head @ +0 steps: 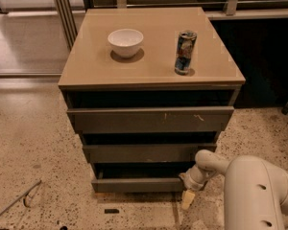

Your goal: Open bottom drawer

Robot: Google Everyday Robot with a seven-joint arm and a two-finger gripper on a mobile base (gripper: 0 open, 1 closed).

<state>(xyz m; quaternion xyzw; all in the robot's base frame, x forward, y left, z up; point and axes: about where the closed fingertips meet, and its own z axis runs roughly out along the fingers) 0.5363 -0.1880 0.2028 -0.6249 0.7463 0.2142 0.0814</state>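
Gripper (188, 195) low near the floor below the tabletop's (153, 68) front-right corner, grip state impossible to tell, at the right end of the bottom drawer (139, 184), lowest front under the front edge; can (185, 51) label unreadable.

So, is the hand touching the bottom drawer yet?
Cannot tell. The camera view shows the hand overlapping the right corner of the bottom drawer, with neither contact nor a gap plainly visible.
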